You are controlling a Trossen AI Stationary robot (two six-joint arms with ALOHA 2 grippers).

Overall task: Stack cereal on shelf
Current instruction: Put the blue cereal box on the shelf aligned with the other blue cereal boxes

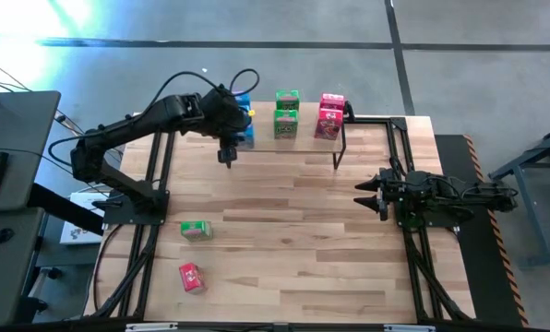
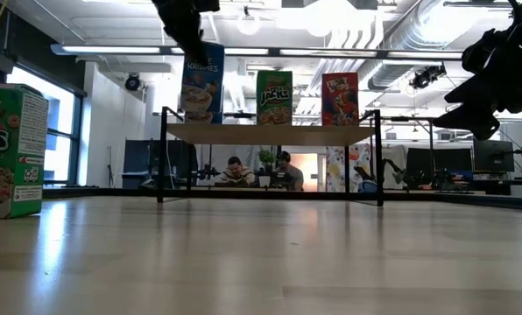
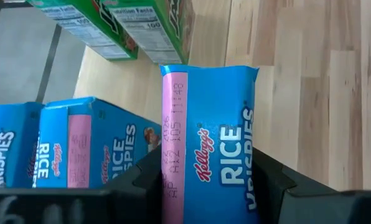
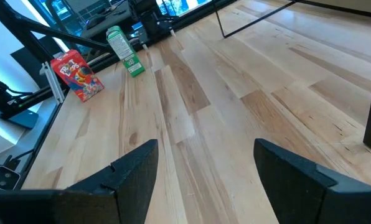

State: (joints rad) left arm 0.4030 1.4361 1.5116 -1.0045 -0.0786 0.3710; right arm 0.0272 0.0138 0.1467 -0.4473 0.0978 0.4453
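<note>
- Two loose boxes sit on the tabletop (image 1: 284, 221), lower left of the high view: a green cereal box (image 1: 196, 230) and, just below it, a red cereal box (image 1: 191, 277), apart from each other.
- Shelf (image 1: 367, 138) stands at the upper centre of the high view, black legs showing at its right end.
- On the shelf: blue boxes at the left end, a green pair (image 1: 287, 113) in the middle, a red pair (image 1: 329, 115) to the right.
- Low view shows the three colours upright on the shelf top, blue, green, red from left to right.
- Left gripper (image 1: 227, 152) reaches over the shelf's left end, upper centre of the high view; its jaws pinch a blue Rice Krispies box (image 3: 211, 143) by its two sides.
- Left wrist view: held box upright, two more blue boxes (image 3: 61, 146) just beside it, green boxes beyond.
- Right gripper (image 1: 365, 196) hangs over the tabletop's right side, mid-right of the high view, well apart from every box; jaws spread, nothing between them.
</note>
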